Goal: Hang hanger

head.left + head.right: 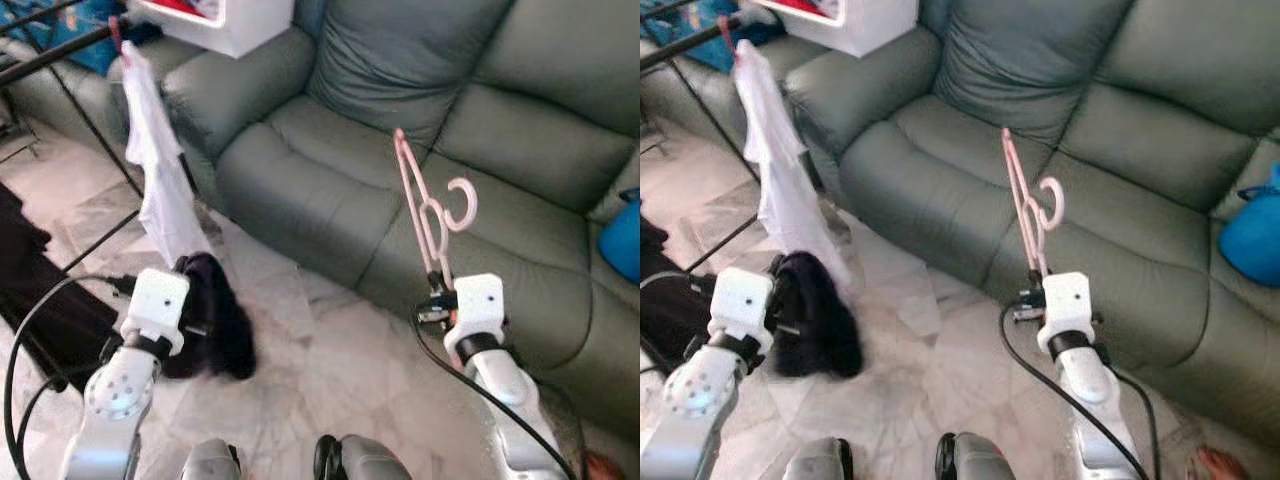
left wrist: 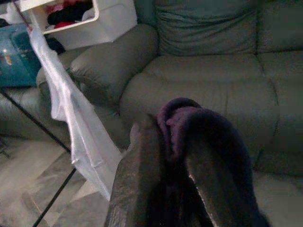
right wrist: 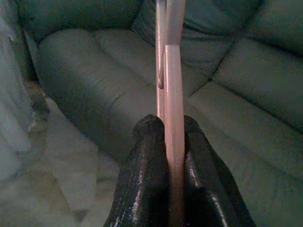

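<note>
Before the grey sofa (image 1: 420,170), a white shirt (image 1: 160,180) hangs from the black rack (image 1: 60,45) at far left, and my left gripper (image 2: 173,156) pinches a dark purple cloth (image 1: 215,315) just beside its hem. To the right, my right gripper (image 1: 440,290) clamps the pink hanger (image 1: 425,205) upright, hook pointing to the right, over the marble floor (image 1: 330,370).

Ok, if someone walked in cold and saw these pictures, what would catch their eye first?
Probably the pink hanger, held upright in the right gripper in front of the grey-green sofa. Next, the dark fuzzy garment bunched in the left gripper over the marble floor, with a white shirt hanging from the black rack beside it.
</note>
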`<state>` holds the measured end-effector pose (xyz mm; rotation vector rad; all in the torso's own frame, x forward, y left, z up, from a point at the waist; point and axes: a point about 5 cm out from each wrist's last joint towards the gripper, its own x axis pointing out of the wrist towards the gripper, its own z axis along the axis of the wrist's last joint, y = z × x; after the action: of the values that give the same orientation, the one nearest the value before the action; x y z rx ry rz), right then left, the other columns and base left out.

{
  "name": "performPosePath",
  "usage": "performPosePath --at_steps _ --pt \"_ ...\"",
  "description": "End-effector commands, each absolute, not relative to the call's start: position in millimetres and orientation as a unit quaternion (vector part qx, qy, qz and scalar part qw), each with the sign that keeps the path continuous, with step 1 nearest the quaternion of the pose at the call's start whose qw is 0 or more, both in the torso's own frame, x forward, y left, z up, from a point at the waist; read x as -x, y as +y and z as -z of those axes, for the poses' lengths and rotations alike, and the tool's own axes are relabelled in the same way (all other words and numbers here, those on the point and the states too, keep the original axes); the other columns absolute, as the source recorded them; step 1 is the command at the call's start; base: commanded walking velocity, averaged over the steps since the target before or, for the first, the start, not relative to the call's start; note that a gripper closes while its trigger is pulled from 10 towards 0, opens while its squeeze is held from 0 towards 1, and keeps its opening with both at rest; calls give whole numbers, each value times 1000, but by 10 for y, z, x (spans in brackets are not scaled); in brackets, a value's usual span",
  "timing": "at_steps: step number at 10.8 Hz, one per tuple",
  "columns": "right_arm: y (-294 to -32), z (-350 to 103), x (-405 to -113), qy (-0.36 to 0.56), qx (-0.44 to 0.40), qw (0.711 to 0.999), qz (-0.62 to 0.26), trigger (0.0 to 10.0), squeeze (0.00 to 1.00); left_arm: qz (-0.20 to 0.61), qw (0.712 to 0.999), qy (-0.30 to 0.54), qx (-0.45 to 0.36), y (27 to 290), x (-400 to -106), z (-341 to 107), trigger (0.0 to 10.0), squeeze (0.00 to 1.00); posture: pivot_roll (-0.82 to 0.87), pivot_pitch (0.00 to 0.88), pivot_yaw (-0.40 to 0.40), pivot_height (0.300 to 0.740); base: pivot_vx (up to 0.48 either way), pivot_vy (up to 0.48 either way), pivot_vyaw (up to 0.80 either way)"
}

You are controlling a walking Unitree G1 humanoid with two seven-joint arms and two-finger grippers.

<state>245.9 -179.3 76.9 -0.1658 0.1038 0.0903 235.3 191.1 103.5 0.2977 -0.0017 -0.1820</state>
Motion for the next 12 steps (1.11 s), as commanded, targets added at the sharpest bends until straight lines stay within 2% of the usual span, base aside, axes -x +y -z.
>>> performPosePath --at_steps 1,5,12 --pt "-1789 -861 -2485 38 86 995 -45 10000 0 97 984 -20 -150 1901 -2373 -1148 10000 0 -48 143 -92 740 0 0 -800" --pt "-1821 -881 -2523 42 90 994 -41 10000 0 114 984 -27 -137 1830 -2520 -1220 10000 0 -61 137 -95 740 0 -214 -652" --pt "-1804 -914 -2618 41 84 995 -36 10000 0 122 982 -30 -138 1776 -2622 -1243 10000 0 -62 129 -89 740 0 -318 0"
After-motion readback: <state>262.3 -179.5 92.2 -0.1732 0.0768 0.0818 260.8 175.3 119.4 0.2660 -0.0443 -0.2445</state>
